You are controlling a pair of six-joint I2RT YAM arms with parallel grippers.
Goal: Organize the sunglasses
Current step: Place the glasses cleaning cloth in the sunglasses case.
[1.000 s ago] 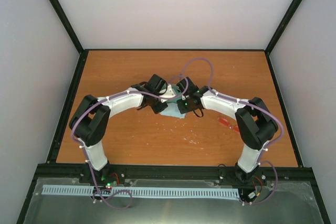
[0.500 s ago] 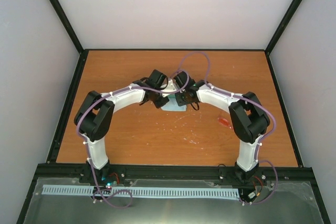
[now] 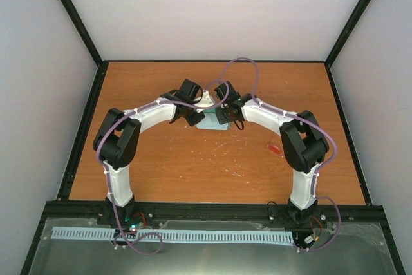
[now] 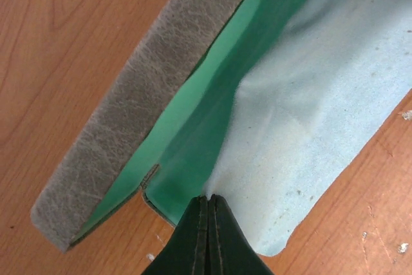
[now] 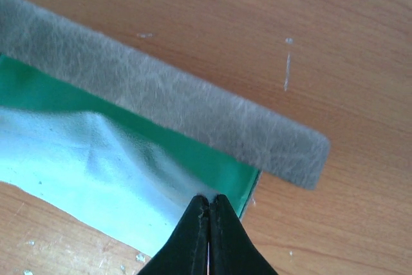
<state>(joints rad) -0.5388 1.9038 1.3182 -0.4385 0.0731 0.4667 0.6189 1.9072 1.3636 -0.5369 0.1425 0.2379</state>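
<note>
The sunglasses (image 3: pixel 275 149) show as a small red-orange shape on the table at the right, partly hidden by my right arm. The grey case (image 4: pixel 129 114) lies open, showing its teal-green lining (image 4: pixel 193 127); it also shows in the right wrist view (image 5: pixel 174 101). The pale blue cloth (image 4: pixel 322 94) is draped over the lining, its near edge on the table (image 5: pixel 77 159). My left gripper (image 4: pixel 209 198) is shut on one corner of the cloth. My right gripper (image 5: pixel 209 198) is shut on another corner. In the top view both grippers (image 3: pixel 193 117) (image 3: pixel 222 115) meet over the cloth (image 3: pixel 212 125).
The wooden table (image 3: pixel 161 165) has black rails along its edges and grey walls around it. Small white specks lie on the table near the cloth (image 5: pixel 286 72). The case is mostly hidden under the wrists in the top view.
Both grippers have moved away from the bases toward the back of the table, drawing the cloth with them over the case. The sunglasses have not moved.
</note>
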